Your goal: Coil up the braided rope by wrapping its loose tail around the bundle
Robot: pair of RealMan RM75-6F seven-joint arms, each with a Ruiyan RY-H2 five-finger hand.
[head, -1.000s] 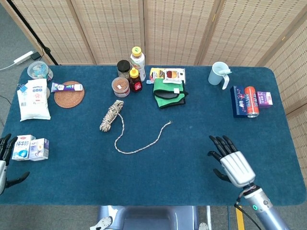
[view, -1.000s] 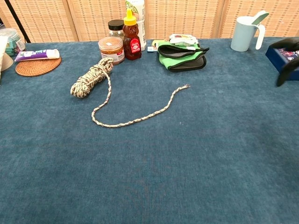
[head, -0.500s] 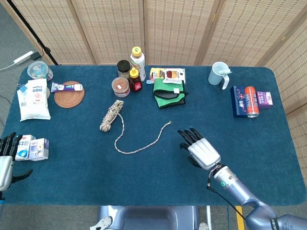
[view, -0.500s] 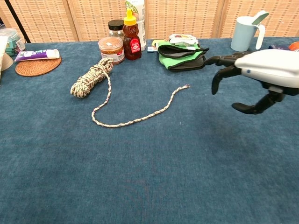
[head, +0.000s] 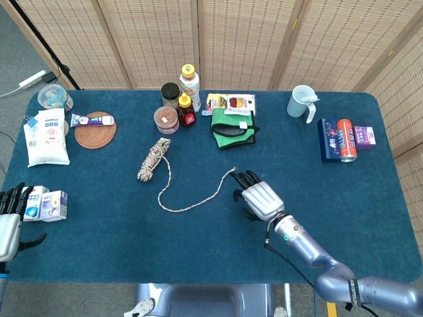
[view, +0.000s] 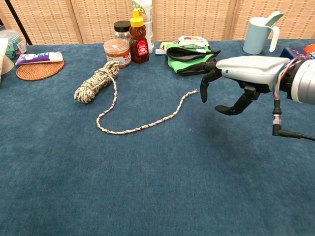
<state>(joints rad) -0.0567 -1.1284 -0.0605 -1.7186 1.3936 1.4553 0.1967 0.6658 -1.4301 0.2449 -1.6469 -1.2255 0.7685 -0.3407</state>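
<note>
Sitting on the blue counter (head: pixel 132 251), the braided rope (head: pixel 153 160) is used as the landmark for everything else. Its coiled bundle (view: pixel 96 81) is found just in front of the orange-lidded jar (head: pixel 166 119), and its loose tail (view: pixel 147 124) is laid out in a curve that swings toward the near edge and then runs off to the right, ending at a frayed tip.

Right at that tip the right robot hand (head: pixel 256 197) is seen, palm down, fingers (view: pixel 204 89) spread and slightly curled, nothing held in it. From the chest view the dark fingertips are hung just above the end of the tail; whether they're actually touching it can't be told.

The left robot hand (head: pixel 9 221) is parked well away from the rope, at the counter's left edge beside two small milk cartons (head: pixel 43 204). Its fingers are spread too, and nothing is held.

Behind the bundle, a honey bear bottle (head: pixel 187 111), a dark-lidded jar (head: pixel 170 94) and a tall drink bottle (head: pixel 190 86) are clustered. A green pouch (head: pixel 232 129) is placed behind the tail's tip. Left of the bundle a woven coaster (head: pixel 95 131) is laid, with a toothpaste tube (head: pixel 92 119) lying on it. Far right of the rope a pale mug (head: pixel 301 102) is stood, with a red can (head: pixel 346 139) further right still.
</note>
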